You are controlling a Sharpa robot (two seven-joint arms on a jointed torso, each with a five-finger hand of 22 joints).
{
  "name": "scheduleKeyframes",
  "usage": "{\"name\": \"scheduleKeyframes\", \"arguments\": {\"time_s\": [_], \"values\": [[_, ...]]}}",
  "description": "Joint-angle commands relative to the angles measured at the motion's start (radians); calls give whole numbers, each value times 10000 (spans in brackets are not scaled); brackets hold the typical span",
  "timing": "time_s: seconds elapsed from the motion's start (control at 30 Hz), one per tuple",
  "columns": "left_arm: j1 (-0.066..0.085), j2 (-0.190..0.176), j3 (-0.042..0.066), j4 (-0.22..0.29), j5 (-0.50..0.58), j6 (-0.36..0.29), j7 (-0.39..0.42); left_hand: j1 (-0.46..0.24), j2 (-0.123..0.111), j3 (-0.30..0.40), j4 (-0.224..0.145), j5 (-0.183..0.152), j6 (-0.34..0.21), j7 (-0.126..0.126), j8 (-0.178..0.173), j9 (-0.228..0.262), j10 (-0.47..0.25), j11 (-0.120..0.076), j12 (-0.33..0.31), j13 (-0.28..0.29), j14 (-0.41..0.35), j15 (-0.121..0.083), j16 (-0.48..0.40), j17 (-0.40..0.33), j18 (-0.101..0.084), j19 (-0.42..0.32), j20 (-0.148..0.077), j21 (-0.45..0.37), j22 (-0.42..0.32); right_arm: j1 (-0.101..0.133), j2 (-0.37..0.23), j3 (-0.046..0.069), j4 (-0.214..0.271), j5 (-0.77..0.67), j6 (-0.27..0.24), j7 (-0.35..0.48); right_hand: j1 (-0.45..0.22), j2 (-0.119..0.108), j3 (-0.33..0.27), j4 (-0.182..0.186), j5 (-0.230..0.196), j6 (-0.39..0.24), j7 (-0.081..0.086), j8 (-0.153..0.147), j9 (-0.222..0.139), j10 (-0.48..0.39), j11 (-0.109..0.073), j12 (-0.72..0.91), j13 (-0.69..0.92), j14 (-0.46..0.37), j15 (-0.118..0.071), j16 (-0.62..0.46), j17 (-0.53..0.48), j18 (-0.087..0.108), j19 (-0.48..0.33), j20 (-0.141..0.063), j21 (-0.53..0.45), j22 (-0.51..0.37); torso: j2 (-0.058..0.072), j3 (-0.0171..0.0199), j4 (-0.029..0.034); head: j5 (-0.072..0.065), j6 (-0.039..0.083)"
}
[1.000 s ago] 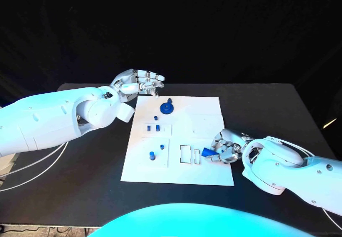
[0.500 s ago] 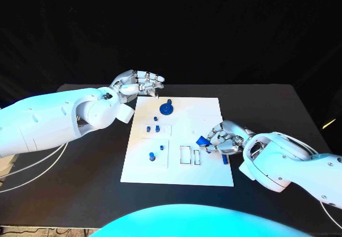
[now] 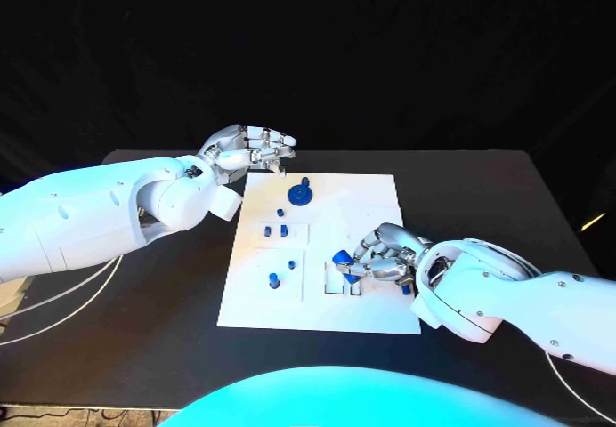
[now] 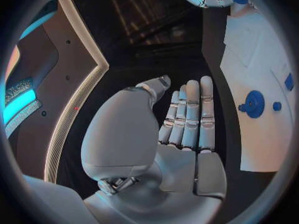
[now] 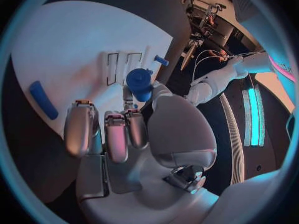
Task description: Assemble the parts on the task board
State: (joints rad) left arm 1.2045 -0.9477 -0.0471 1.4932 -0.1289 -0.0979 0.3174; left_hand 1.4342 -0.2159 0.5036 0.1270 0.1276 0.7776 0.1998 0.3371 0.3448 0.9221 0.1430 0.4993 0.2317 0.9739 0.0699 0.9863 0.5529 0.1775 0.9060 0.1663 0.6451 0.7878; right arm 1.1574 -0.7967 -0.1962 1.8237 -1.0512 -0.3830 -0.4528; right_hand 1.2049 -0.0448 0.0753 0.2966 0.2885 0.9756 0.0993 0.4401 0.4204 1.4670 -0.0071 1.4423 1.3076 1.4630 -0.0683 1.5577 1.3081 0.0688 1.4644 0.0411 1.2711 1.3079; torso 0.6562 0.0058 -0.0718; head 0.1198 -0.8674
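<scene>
While the left hand (image 3: 250, 145) idles open-fingered, the right hand (image 3: 381, 258) pinches a blue part (image 3: 343, 257); squaring it over the board's slots (image 3: 343, 278) looks key.

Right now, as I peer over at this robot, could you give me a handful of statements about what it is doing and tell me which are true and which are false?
1. The right hand holds a blue part over the task board. True.
2. The left hand grips the round blue disc. False: it holds nothing and sits off the board's far left corner; the disc lies on the board.
3. The held part is near the narrow rectangular slots in the board. True.
4. A long blue bar lies on the board beside the right hand. True.
5. The task board is black on a white table. False: the board is white, the table black.
</scene>
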Motion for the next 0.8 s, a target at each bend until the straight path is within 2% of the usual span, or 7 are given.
{"name": "scheduleKeyframes", "arguments": {"time_s": [0.03, 0.27, 0.8], "values": [[4, 12, 6, 30, 52, 146, 41, 34, 95, -55, 4, 17, -53, 134, 67, -8, -95, -5, 56, -10, -18, 26, -51, 10, 49, 59, 13, -47, -9, -28, 110, 1, -66, 165, 431, -227, -148, 69, 50, -30, -57, 521, -440, 506, 173, 207, -86, 35, 1374, 1000, -73, -1, 2255, -108, 134, -60, -63, 1557, 4, 0, -5, -6, 0], [4, -7, 6, 51, 52, 170, 20, 22, 102, -64, 22, 19, -55, 134, 81, -10, -97, -4, 65, -15, -18, 28, -54, 13, 48, 64, 14, -59, -16, -51, 317, -7, -307, -131, 582, -525, -238, 150, 95, -34, -46, 539, -456, 547, 182, 246, -99, 82, 1430, 996, -82, -7, 2236, -105, 132, -66, -80, 1556, 3, -2, 10, -11, -25], [6, -54, 5, 77, 52, 161, 2, 12, 101, -71, 33, 18, -58, 134, 87, -11, -101, -3, 68, -18, -19, 30, -56, 14, 47, 65, 15, -66, -19, -79, 520, -35, -548, -312, 1036, -694, -308, 17, 82, -48, -233, 517, -464, 605, 196, 251, -108, 71, 1438, 994, -94, -12, 2227, -102, 127, -78, -109, 1556, 5, 5, -8, 43, -53]]}}
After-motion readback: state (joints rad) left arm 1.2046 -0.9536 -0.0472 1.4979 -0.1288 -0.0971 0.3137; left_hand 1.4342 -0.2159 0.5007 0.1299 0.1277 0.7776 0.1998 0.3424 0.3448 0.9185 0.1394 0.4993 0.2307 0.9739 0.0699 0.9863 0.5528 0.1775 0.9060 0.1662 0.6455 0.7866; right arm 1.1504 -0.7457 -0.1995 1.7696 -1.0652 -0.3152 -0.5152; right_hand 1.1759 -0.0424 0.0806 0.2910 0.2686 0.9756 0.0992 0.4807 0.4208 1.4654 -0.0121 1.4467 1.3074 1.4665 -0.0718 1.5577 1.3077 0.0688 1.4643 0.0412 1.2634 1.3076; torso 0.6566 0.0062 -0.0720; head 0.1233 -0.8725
